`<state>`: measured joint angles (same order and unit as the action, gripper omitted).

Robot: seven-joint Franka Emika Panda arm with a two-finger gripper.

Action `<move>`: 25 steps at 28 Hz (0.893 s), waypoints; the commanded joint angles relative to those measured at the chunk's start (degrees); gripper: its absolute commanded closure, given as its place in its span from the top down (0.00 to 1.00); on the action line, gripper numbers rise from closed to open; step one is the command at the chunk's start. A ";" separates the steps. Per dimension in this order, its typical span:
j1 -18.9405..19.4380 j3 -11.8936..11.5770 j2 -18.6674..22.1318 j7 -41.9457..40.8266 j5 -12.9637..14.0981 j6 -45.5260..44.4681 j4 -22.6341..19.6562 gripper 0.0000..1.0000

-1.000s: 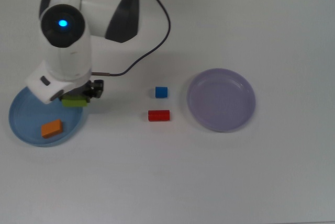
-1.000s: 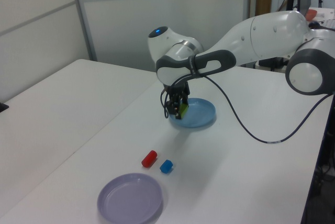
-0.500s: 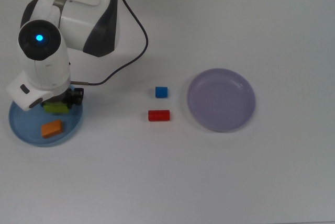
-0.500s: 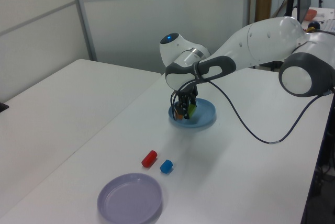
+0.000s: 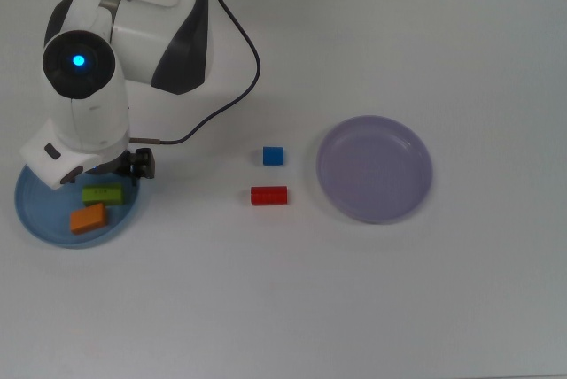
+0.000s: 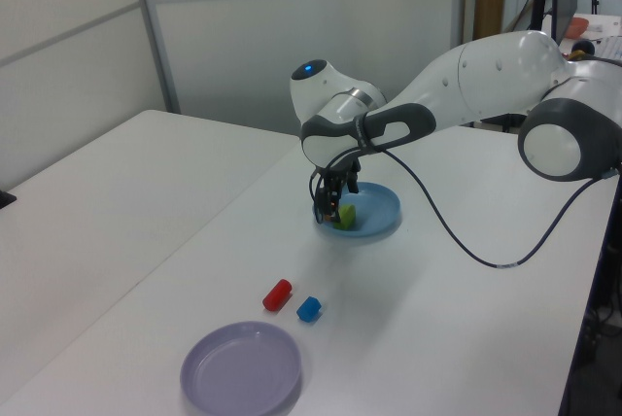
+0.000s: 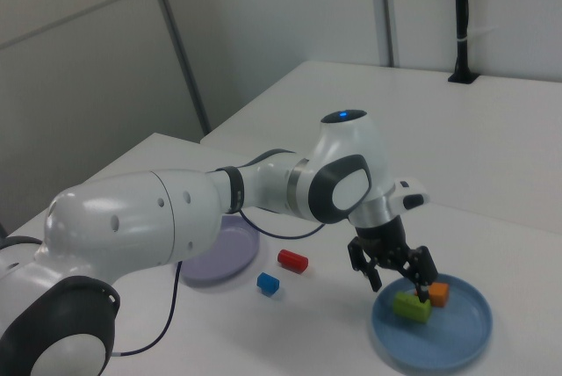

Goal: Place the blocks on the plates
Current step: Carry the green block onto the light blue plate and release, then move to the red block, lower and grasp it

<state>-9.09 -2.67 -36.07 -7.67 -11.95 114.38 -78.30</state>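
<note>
While hovering above the light blue plate (image 5: 40, 220), spread wide and empty: gripper (image 7: 399, 281), fingers apart in the right view, just over the green block (image 7: 412, 307) without clasping it. On that plate, side by side and seemingly just apart: green block (image 5: 103, 194) nearer the arm, orange block (image 5: 88, 218) below it in the top view. In the right view, orange block (image 7: 438, 293) just behind the green one, toward the right view's right. In the left view, light blue plate (image 6: 381, 212) partly hidden by the gripper (image 6: 333, 207), with a patch of green block (image 6: 346, 215) showing beside the fingers. Out on the bare white table (image 5: 292, 299), between the two plates: blue cube (image 5: 273, 156) and red block (image 5: 268, 196), near each other but not touching, cube farther up in the top view. Further toward the top view's right, well apart from the arm: lavender plate (image 5: 376, 168), holding nothing. In the left view, red block (image 6: 277, 294) and blue cube (image 6: 309, 309) between the lavender plate (image 6: 241, 369) in front and the light blue one behind. In the right view, lavender plate (image 7: 230, 257) half hidden behind the white arm (image 7: 176, 218); red block (image 7: 292, 260) and blue cube (image 7: 268, 284) just beside it. Trailing from the arm across the table: black cable (image 5: 232, 96).
</note>
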 commanded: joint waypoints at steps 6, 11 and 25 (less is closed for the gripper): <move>6.62 2.32 4.17 6.07 3.51 0.58 -1.50 1.00; 10.14 2.32 4.08 10.04 3.60 0.58 -1.51 1.00; 16.74 2.49 2.50 16.54 3.60 0.67 -2.91 1.00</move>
<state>6.20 0.27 -33.77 7.52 -9.19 114.39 -79.80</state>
